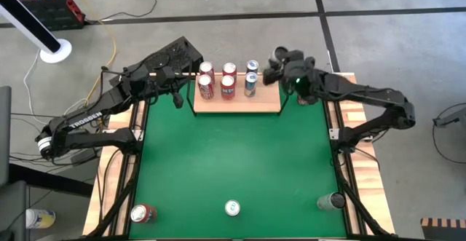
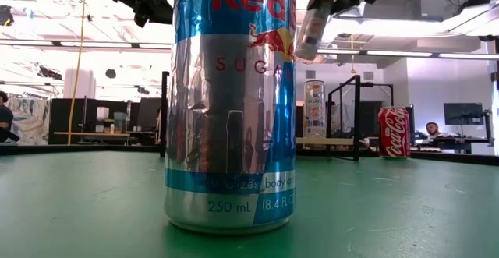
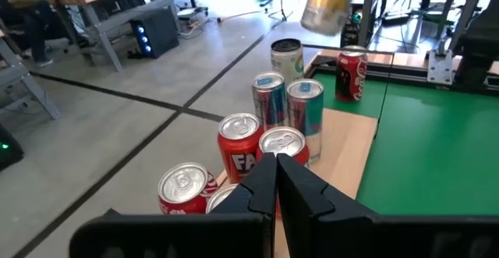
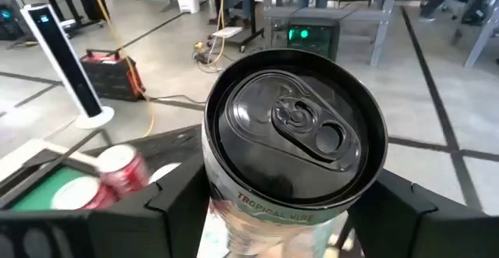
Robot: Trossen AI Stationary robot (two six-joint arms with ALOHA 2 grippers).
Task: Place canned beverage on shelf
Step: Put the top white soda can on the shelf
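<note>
Fingers on your right gripper (image 4: 292, 211) are clamped either side of a canned beverage (image 4: 295, 145), a "Tropical" can w/ a dark top, lifted clear of everything. From overhead that gripper (image 1: 279, 57) hangs just off the shelf's (image 1: 266, 103) far right corner, roughly 1 o'clock from the board's middle. At table height you can see the can (image 2: 313, 20) tilted up in the air, nothing touching it underneath.

Left gripper (image 3: 274, 182) has its fingers pinched together w/ nothing between them, and it sits at the shelf's left end, approx 11 o'clock of the board (image 1: 177, 99).

Shelf itself is at the table's (image 1: 233, 161) far edge, 12 o'clock from table centre. On it: four red cans (image 1: 216, 79) in a block on the left half and two blue/silver cans (image 1: 251, 77) right beside them.

Near edge of the table has three more: a red can (image 1: 140, 213) at 7 o'clock, a Red Bull can (image 2: 231, 102) at 6 o'clock, and a greyish can (image 1: 331, 201) at 5 o'clock, all well apart from each other
</note>
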